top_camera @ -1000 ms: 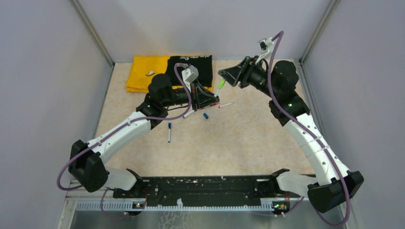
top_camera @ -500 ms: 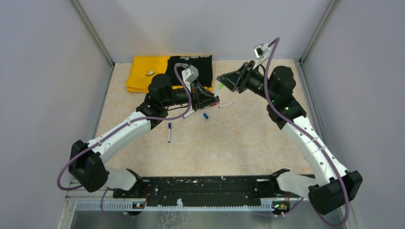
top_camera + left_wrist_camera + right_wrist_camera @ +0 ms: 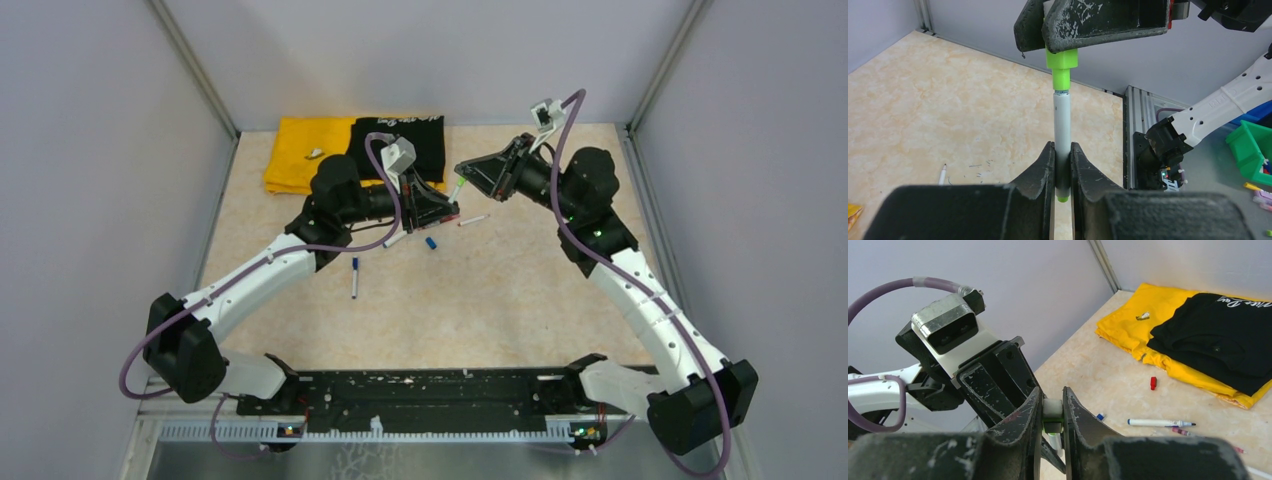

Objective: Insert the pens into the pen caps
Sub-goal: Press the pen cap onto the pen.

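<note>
In the left wrist view the left end effector [image 3: 1062,167] at lower centre clamps a white pen [image 3: 1062,125] standing upright. The pen's upper end meets the green cap [image 3: 1062,62], which the right end effector [image 3: 1059,40] pinches at top centre. The right wrist view shows, at right, a loose pen [image 3: 1158,423], a red cap [image 3: 1153,383] and a blue cap [image 3: 1100,416] on the desk [image 3: 1098,375], near a yellow cloth [image 3: 1128,327] and a black cloth [image 3: 1218,335].

The left arm [image 3: 260,270] and right arm [image 3: 640,290] are extended forward and bent inward, so the wrists are set facing each other, tip to tip. The left gripper [image 3: 1062,150] is clamped on a pen [image 3: 1062,117], jaws nearly together. The right gripper [image 3: 1053,401] is pinched on the green cap [image 3: 1062,57], jaws close too, directly in line with the left one.
</note>
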